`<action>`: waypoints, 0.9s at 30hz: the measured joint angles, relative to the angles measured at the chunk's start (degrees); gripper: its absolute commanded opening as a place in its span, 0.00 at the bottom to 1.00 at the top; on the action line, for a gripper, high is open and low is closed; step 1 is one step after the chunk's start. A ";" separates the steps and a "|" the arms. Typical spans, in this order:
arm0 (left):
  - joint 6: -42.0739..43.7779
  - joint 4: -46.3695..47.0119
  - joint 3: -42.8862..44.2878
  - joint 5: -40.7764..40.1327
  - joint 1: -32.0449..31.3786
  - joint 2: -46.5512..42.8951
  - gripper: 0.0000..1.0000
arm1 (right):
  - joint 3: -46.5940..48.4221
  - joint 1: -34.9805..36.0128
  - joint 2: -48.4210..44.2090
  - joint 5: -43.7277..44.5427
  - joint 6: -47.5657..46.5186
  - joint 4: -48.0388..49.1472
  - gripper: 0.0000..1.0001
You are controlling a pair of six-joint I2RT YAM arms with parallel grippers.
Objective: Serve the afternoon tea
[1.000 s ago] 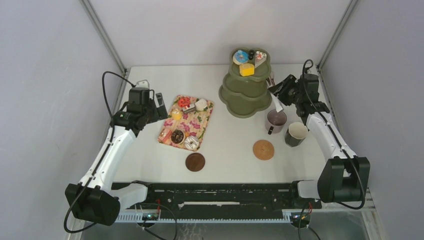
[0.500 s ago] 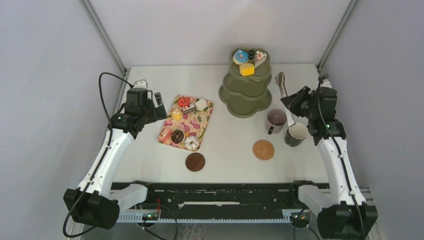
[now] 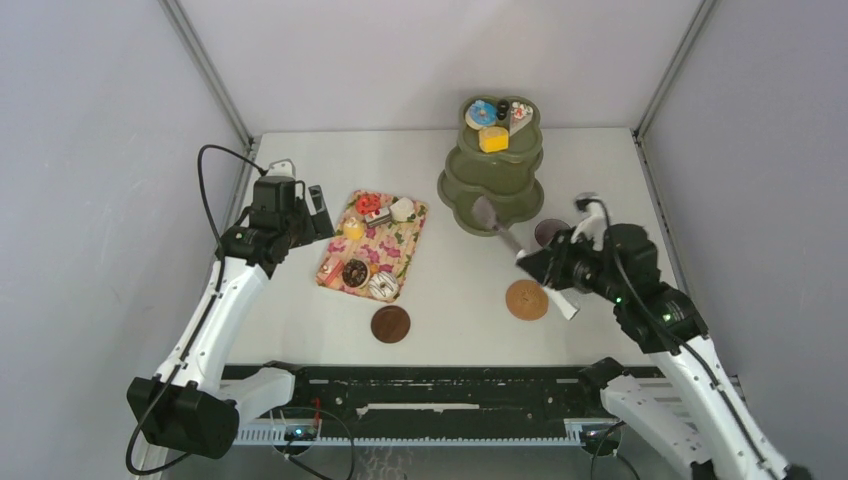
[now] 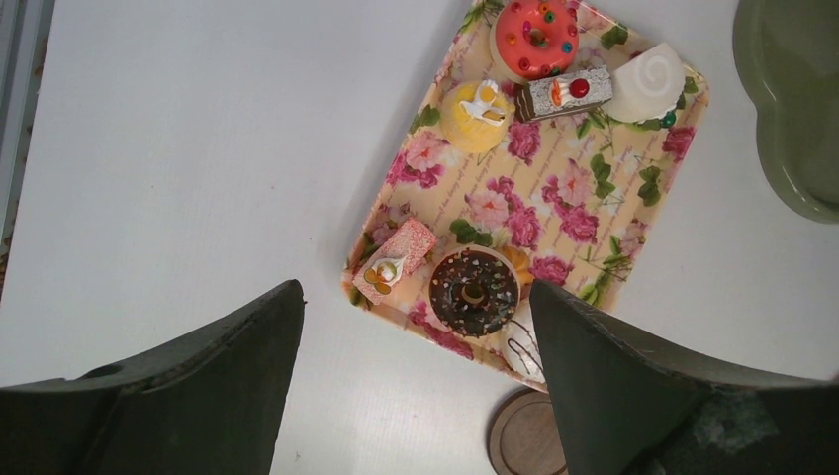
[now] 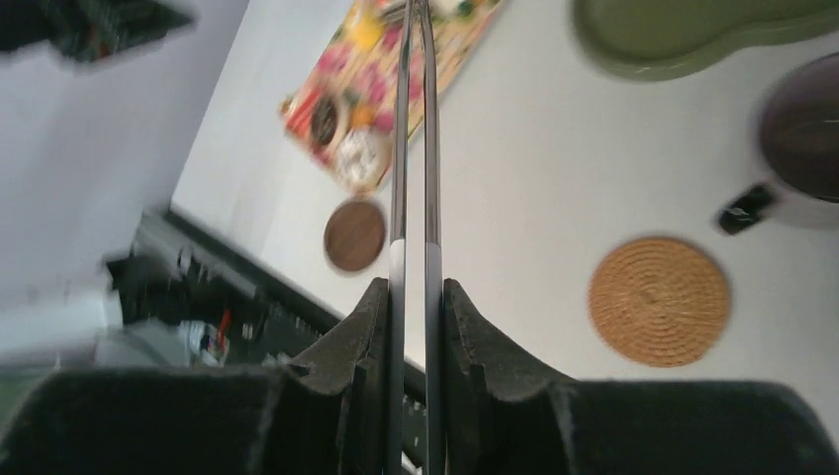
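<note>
On the flowered tray (image 3: 372,247), at the left of the table (image 3: 455,275), lie seven toy pastries. They are an orange-red donut (image 4: 535,37) with coloured sprinkles, a yellow cream-topped cake (image 4: 476,116), a dark cake slice (image 4: 564,92) with a red cherry, a white swirled slice (image 4: 645,72), a pink slice (image 4: 396,259), a chocolate donut (image 4: 474,293) and a white donut (image 4: 521,346) half hidden behind a finger. The left end effector (image 4: 416,297) hovers over the tray's edge, its fingers wide apart and holding nothing.

Further back stands a green tiered stand (image 3: 492,185). Its top tier carries a blue donut (image 3: 481,112), a yellow cube (image 3: 493,139) and a pale cake slice (image 3: 519,113).

The right end effector (image 5: 416,297) is clamped on thin metal tongs (image 5: 416,148), whose two arms run almost together. In the top view they slant from beside the woven coaster (image 3: 526,299) up toward the foot of the stand. The mauve mug (image 5: 801,148) — dark inside, handle toward the woven coaster — stands on the table just right of the stand, partly covered by the right arm from above. A dark brown coaster (image 3: 390,323) lies near the tray's front corner.
</note>
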 measured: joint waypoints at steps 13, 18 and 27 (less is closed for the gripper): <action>0.00 -0.20 0.00 -0.55 0.33 0.02 0.89 | -0.28 31.82 25.14 10.91 2.43 7.87 0.40; 0.00 -0.20 0.00 -0.52 0.33 0.00 0.89 | 0.59 33.75 32.20 10.34 2.49 9.84 0.43; 0.00 -0.20 0.00 -0.50 0.33 -0.02 0.89 | 4.26 33.81 38.91 9.01 2.43 12.98 0.47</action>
